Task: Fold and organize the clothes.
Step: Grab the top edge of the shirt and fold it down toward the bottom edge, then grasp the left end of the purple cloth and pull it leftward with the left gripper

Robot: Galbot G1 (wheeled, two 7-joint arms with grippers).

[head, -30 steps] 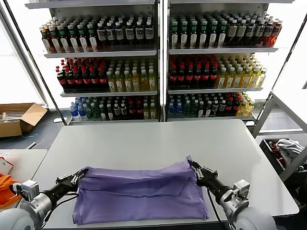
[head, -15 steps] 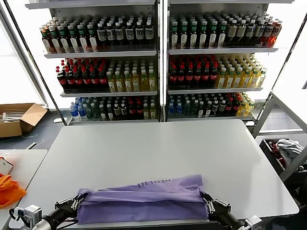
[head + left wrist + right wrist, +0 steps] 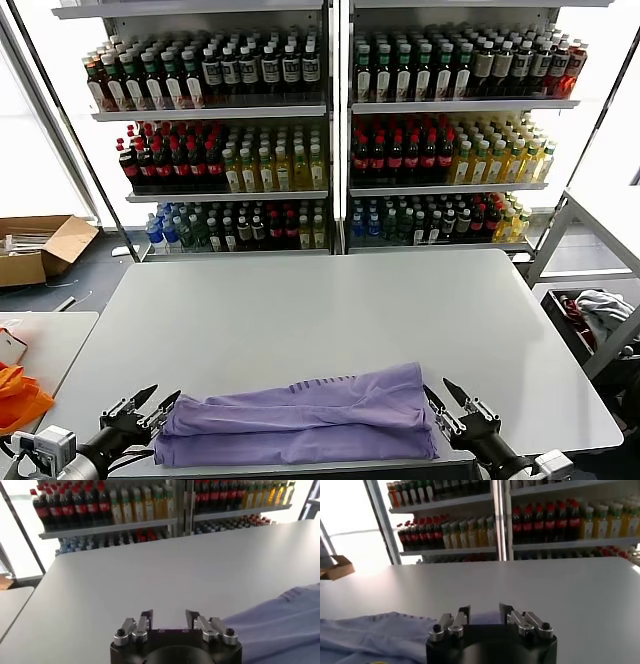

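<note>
A lavender T-shirt (image 3: 300,415) lies folded into a long band along the near edge of the grey table (image 3: 320,310), with a dark purple striped patch showing on top. My left gripper (image 3: 155,401) is open and empty just off the shirt's left end. My right gripper (image 3: 443,393) is open and empty just off the shirt's right end. The left wrist view shows the open left gripper (image 3: 168,619) with the shirt (image 3: 280,625) beside it. The right wrist view shows the open right gripper (image 3: 484,612) with the shirt (image 3: 375,632) beside it.
Shelves of bottles (image 3: 330,130) stand behind the table. A cardboard box (image 3: 40,248) lies on the floor at far left. An orange item (image 3: 18,395) sits on a side table at left. A bin with clothes (image 3: 600,320) stands at right.
Both grippers carried the shirt's far edge toward the near table edge, folding it over, then let go. Both now stand open beside the folded shirt.
</note>
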